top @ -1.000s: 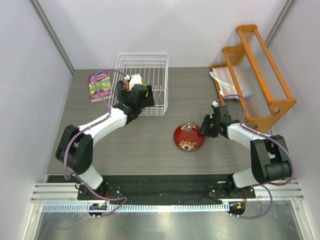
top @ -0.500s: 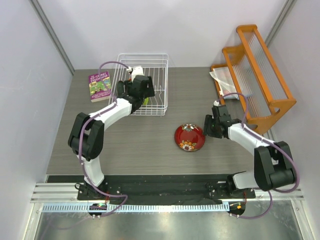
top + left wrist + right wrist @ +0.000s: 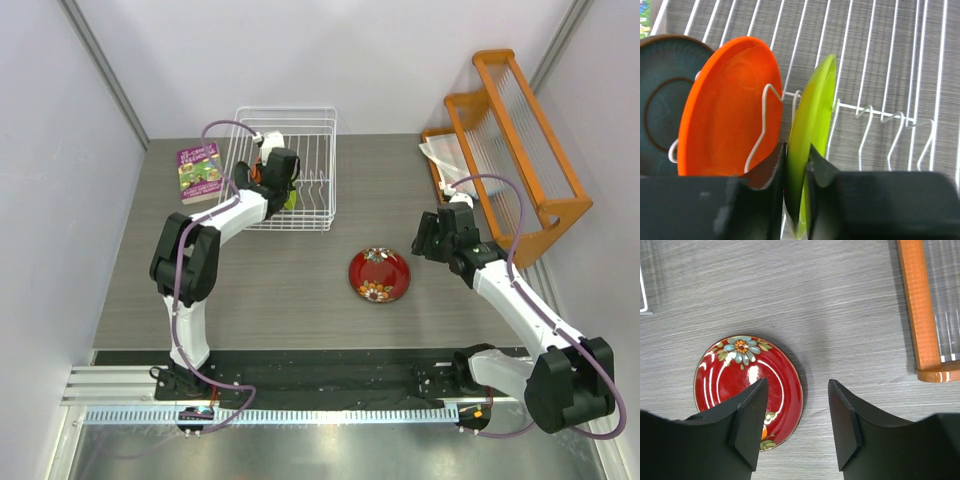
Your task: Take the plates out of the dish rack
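Where the dish rack (image 3: pixel 300 125) sits beside a book (image 3: pixel 200 172), the teal-grey plate (image 3: pixel 660 110), orange plate (image 3: pixel 725 100) and lime plate (image 3: pixel 812 115) stand upright, a wire tine (image 3: pixel 761 130) between the last two. The left gripper (image 3: pixel 796 152) pinches the lime plate; the right gripper (image 3: pixel 796 385) gapes beside the red plate (image 3: pixel 735 375), flat on the table (image 3: pixel 290 290).

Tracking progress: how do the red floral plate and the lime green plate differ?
The red floral plate lies flat on the table; the lime green plate stands on edge in the dish rack. The red one is patterned and ungripped; the green one is plain, pinched by the left claw. Both are round.
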You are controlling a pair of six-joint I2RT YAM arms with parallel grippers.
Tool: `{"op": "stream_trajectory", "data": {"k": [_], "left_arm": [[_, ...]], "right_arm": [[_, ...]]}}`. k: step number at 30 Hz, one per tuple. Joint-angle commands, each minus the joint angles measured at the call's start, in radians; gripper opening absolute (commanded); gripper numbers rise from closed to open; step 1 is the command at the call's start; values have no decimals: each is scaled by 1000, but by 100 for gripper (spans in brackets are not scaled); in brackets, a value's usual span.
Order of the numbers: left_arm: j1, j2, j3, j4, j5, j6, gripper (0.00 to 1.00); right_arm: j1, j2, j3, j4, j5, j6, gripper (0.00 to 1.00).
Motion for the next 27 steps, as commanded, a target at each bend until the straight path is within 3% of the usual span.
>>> {"op": "stream_trajectory", "data": {"k": [1, 3, 5, 8, 20, 23, 27], "left_arm": [[2, -34, 27, 26, -30, 14, 10], [2, -54, 25, 26, -32, 25, 0], [2, -69, 27, 1, -43, 48, 0], [0, -104, 25, -6, -49, 86, 0], [-15, -267, 27, -71, -109, 123, 0], [-21, -317, 15, -134, -55, 79, 0], [-27, -455, -77, -158, 150, -42, 0]], "right_arm": [[6, -8, 29, -21, 27, -1, 57], [8, -5, 26, -21, 27, -1, 57], [11, 0, 26, -21, 30, -1, 58], [21, 6, 29, -23, 43, -2, 69], [58, -26, 49, -35, 66, -5, 74], [60, -42, 65, -33, 41, -15, 74], [60, -53, 90, 9, -66, -16, 74]]}}
